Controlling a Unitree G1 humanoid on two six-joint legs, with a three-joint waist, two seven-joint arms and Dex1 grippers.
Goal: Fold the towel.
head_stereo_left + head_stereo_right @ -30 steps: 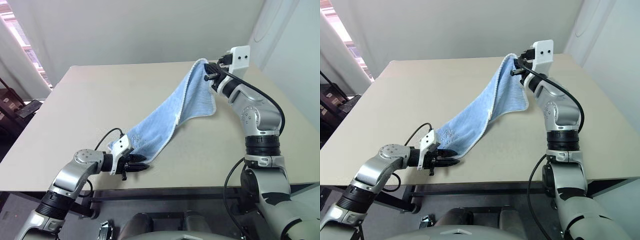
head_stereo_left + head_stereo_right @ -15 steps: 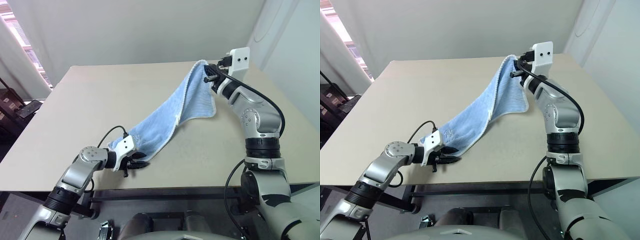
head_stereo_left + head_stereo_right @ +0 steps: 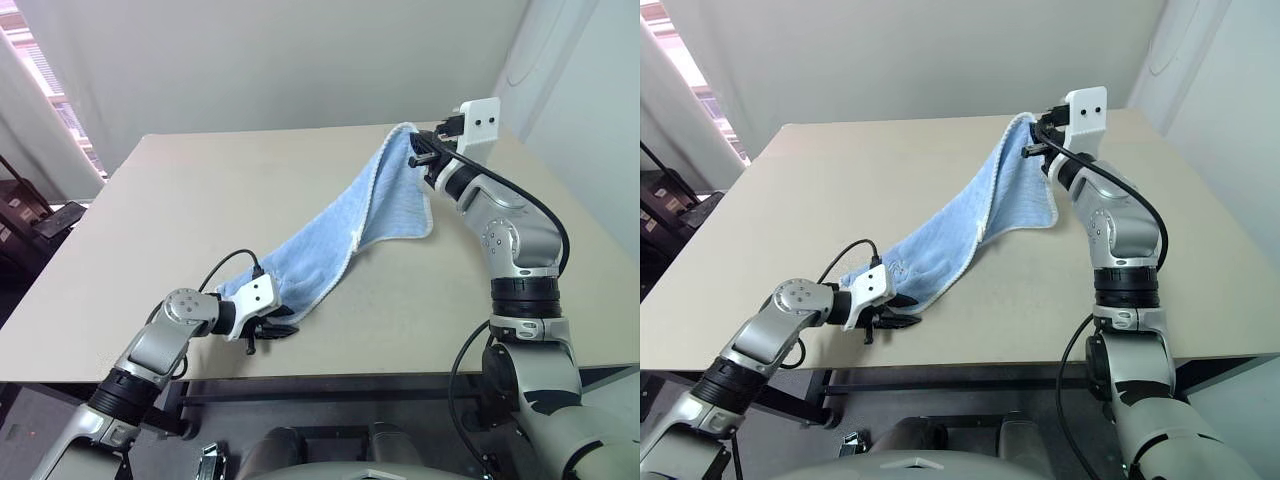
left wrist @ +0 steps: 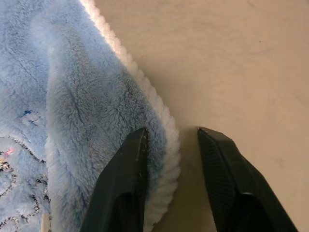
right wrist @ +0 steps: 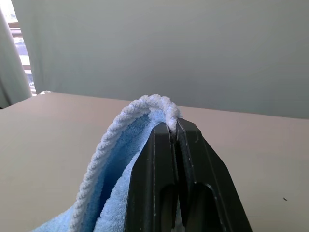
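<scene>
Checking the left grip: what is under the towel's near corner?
The tan table lies under the towel. The left gripper stands open astride its white edge, one finger on the cloth. Whatever the cloth covers there is hidden.

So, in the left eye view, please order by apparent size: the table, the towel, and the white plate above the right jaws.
1. Table: largest by far.
2. Towel: a long strip, raised at its far end, resting on the table at its near end.
3. White plate: smallest, though it is raised nearer the camera, so it may look larger than it is.
</scene>
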